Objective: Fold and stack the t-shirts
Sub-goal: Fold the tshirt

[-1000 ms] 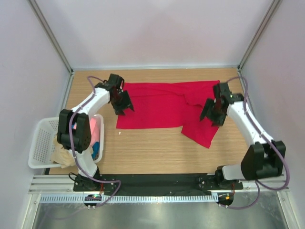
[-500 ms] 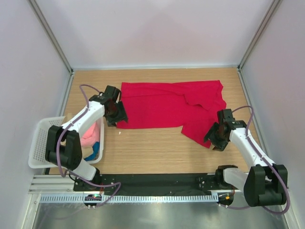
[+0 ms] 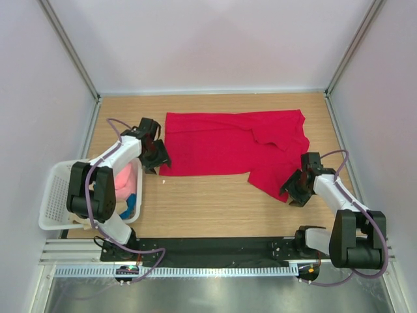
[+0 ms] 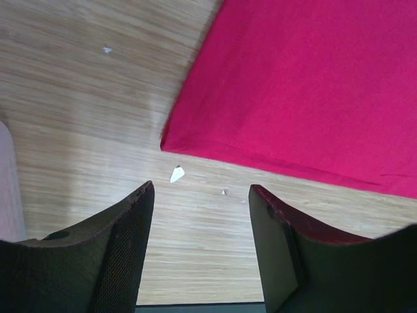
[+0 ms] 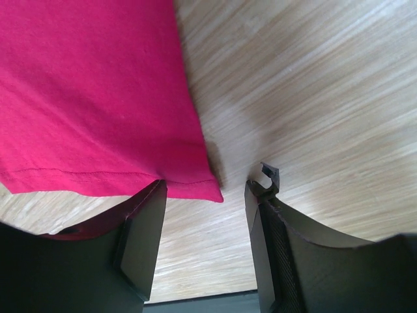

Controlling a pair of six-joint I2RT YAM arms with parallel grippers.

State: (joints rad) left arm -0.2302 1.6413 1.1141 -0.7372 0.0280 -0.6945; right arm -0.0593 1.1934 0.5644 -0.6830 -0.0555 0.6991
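Note:
A bright red t-shirt (image 3: 228, 143) lies spread flat across the far half of the table, with one part reaching toward the near right. My left gripper (image 3: 155, 161) hovers open just off its near-left corner (image 4: 164, 145), with bare wood between the fingers (image 4: 120, 248). My right gripper (image 3: 294, 191) is open at the near-right corner (image 5: 215, 194) of the red t-shirt (image 5: 91, 98). That corner lies between the fingertips, and the left finger (image 5: 140, 241) overlaps the hem. Pink (image 3: 122, 186) and blue (image 3: 132, 204) t-shirts sit in the basket.
A white mesh basket (image 3: 57, 195) stands at the table's left edge, beside the left arm. A beige cloth (image 3: 83, 214) hangs at its near side. Small white scraps (image 4: 176, 173) lie on the wood close to the shirt's near-left corner. Enclosure walls stand left, right and behind.
Both grippers have come toward the near side. The left went from the shirt's left edge to its near-left corner, the right from the sleeve area to the near-right corner, its jaws narrowing slightly.

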